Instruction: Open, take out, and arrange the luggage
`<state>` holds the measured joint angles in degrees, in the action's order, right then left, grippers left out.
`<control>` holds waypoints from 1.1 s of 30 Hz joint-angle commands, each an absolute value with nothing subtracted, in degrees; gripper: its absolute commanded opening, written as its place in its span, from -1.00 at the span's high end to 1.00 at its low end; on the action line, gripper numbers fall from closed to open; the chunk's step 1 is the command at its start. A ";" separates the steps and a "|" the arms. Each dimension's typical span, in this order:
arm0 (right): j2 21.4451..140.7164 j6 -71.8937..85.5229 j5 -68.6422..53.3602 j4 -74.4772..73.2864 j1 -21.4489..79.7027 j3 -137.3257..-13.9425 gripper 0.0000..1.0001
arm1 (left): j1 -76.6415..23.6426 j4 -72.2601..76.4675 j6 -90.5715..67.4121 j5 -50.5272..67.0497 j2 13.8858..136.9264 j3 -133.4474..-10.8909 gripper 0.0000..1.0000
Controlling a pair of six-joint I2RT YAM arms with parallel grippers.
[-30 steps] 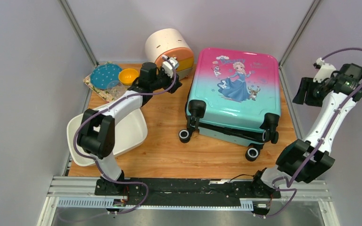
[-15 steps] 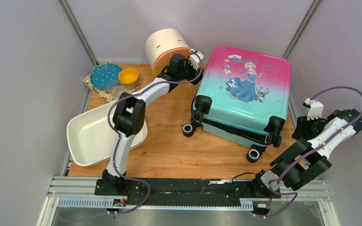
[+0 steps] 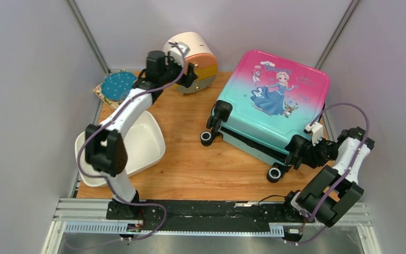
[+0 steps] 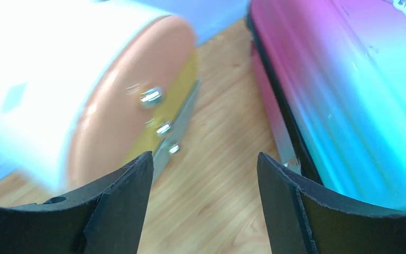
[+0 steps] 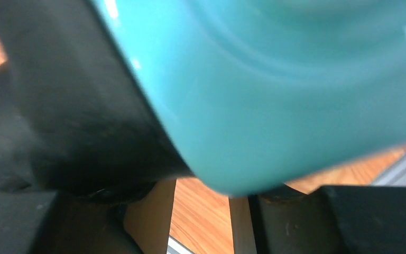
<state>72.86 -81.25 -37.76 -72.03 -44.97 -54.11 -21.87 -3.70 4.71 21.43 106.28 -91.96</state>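
Pink-to-teal hard shell identifies the luggage [image 3: 272, 108]. It lies flat on the table [image 3: 190, 169], right of centre, print side up and skewed, with its wheels toward the near-left. Both shell halves are together, so the opening step is judged not yet done.

**Tool state**
- Left tool [image 4: 203, 159]: jaws stand apart with nothing between them. It hovers at the back of the table, in front of the round cream cabinet [image 3: 193, 53].
- Right tool [image 5: 201, 211]: set at the near-right corner of the case, beside a black wheel housing [image 5: 58, 106]. The wrist view is filled by teal shell, so whether it grips cannot be told.

**Step in hand**
Positioning the case for opening. The next move likely calls for locating the zip or seam along the dark edge band and steadying the shell with one arm while the other works.

**Clearance**
- The far-right corner of the case sits close to the table edge and the side wall.
- A strip of bare wood separates cabinet and case.
- Open wood lies between the case and the white basin [image 3: 142, 145], enough, by appearance, for the upper half to swing.
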 commanded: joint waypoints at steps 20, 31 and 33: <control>46.14 -36.05 -45.98 -61.00 -0.26 -65.02 -0.23 | -31.89 4.48 -33.46 19.88 66.34 -40.42 -0.40; 53.78 -24.96 -47.54 -52.56 -20.36 -74.53 -0.36 | -44.29 1.61 -48.43 4.42 85.42 -57.82 -0.43; 55.27 -22.43 -48.25 -50.29 -22.84 -74.62 -0.38 | -46.04 -1.65 -49.04 1.60 88.66 -62.29 -0.45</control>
<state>52.86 -29.15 -45.69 -56.12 -18.61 -72.79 -43.33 1.89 -43.70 9.61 84.71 -54.50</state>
